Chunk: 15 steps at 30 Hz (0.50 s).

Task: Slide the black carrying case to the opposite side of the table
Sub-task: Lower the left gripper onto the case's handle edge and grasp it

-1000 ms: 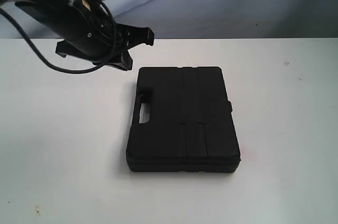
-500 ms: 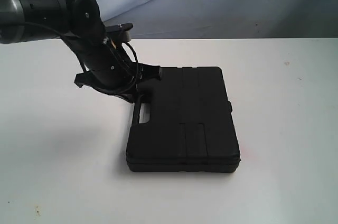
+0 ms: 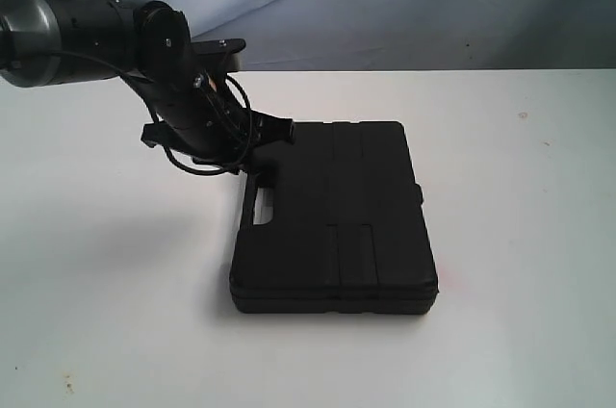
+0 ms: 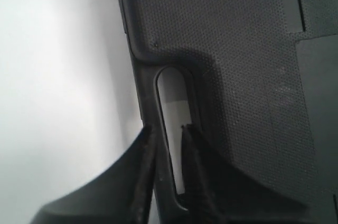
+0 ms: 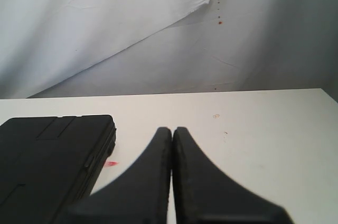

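Observation:
The black carrying case lies flat near the middle of the white table, its handle toward the left. My left gripper is down at the far end of that handle. Its fingers stand narrowly open astride the handle bar. One fingertip is outside the bar and the other is in the slot, with a sliver of white showing between them. The left gripper sits over the textured lid. My right gripper is shut and empty, apart from the case.
A grey-white cloth backdrop hangs behind the table's far edge. A faint red smear marks the tabletop beside the case's near right corner, and the red smear also shows in the right wrist view. A small speck lies at the right.
My left arm came down from above the table's far left to the case's handle, and its shut fingers have opened slightly around the bar. The case has not moved.

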Motion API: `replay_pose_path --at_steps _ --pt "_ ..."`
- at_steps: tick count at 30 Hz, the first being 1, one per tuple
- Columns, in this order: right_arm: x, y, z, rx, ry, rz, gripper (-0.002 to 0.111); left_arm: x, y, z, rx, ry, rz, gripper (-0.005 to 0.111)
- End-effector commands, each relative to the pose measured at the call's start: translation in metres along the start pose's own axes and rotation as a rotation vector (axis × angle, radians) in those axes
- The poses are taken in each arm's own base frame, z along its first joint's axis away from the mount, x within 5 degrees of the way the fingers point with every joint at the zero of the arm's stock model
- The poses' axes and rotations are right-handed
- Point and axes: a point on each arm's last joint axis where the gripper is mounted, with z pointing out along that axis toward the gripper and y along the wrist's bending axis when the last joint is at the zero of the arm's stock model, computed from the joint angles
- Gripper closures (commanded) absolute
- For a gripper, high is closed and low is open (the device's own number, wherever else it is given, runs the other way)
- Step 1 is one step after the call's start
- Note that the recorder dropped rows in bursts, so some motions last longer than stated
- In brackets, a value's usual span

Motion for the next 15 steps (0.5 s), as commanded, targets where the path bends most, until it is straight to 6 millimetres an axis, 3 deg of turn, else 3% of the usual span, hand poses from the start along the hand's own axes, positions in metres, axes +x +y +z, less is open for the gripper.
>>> replay_pose_path --at_steps 1,9,15 --pt "0.0 -0.001 0.0 0.008 -0.011 -0.013 0.108 -0.002 -0.001 0.0 0.007 -0.019 -0.01 0.077" --pt "0.0 -0.001 0.0 0.008 -0.011 -0.011 0.108 -0.002 -0.001 0.003 0.007 -0.022 -0.009 0.076" --pt "0.0 -0.001 0.0 0.008 -0.011 -0.011 0.108 0.001 0.002 0.019 -0.008 0.017 -0.012 0.076"
